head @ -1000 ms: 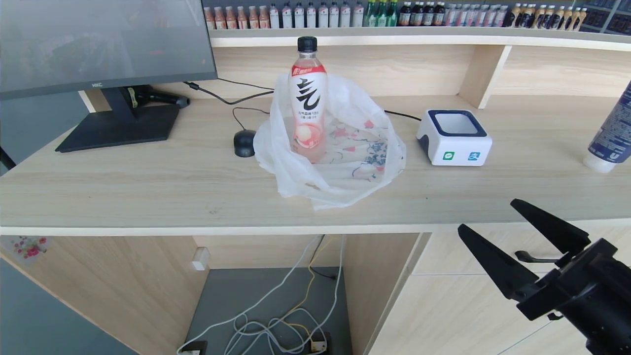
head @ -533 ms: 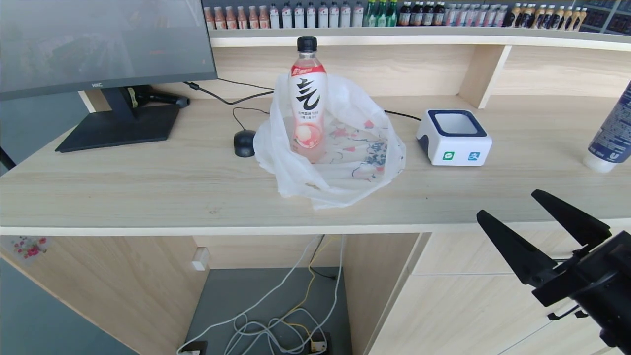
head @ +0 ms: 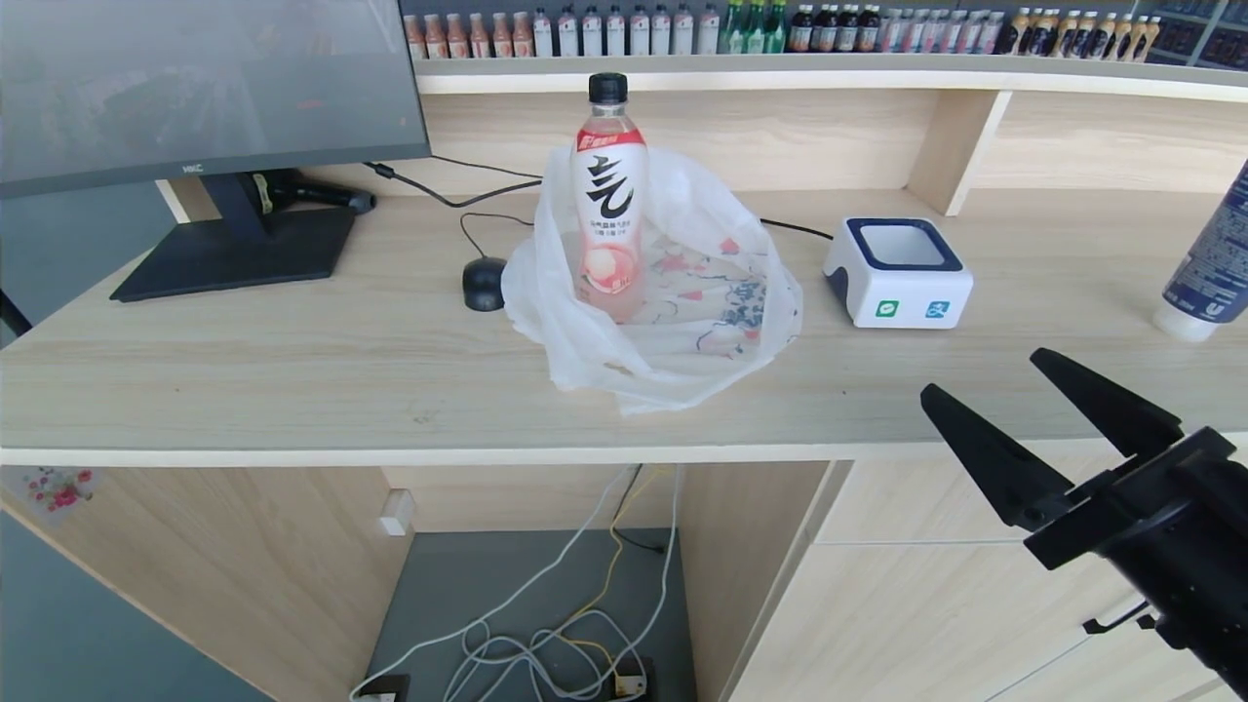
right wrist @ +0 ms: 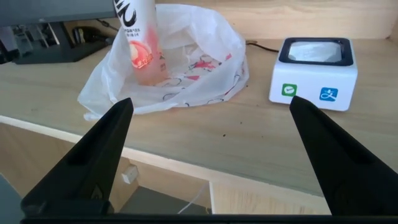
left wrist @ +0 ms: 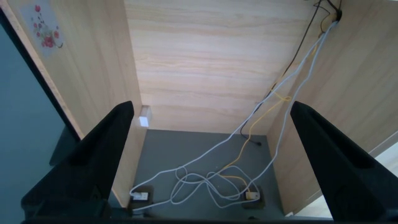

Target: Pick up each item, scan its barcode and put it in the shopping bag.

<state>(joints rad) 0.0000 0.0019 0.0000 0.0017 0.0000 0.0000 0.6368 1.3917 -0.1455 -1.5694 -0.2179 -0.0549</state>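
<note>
While the right end effector [head: 983, 371] is hanging at the lower right of the head view, its two black fingers are gaping wide with nothing between them, just in front of the front edge of the surface [head: 292, 370]. The left end effector [left wrist: 211, 106] is likewise spreading wide and empty, and it is pointing into the recess under the surface, where loose cables [left wrist: 193, 183] are lying on the floor.

Up and left of the right fingers, the scanner [head: 897, 273] is sitting right of centre with its window up. Just left of it the bag [head: 702, 322] is slumping open at the frame's centre. A pink bottle [head: 608, 195] is standing upright inside it, so that item is looking done. The item left to handle seems to be the blue tube [head: 1209, 263], which is standing white end down at the right edge of the frame, cut off by it and well apart from the scanner.

It is looking like a soft, smooth-walled squeeze tube, probably fairly heavy if full and slippery on its glossy label. I am therefore judging the mid-body the best hold, fingers closing across the flattened, tapering body and leaving the label free for the scanner. The bag is thin, soft film, and the tall pink bottle is looking easy to topple, so the blue one is wanting to go in from above, beside it.
</note>
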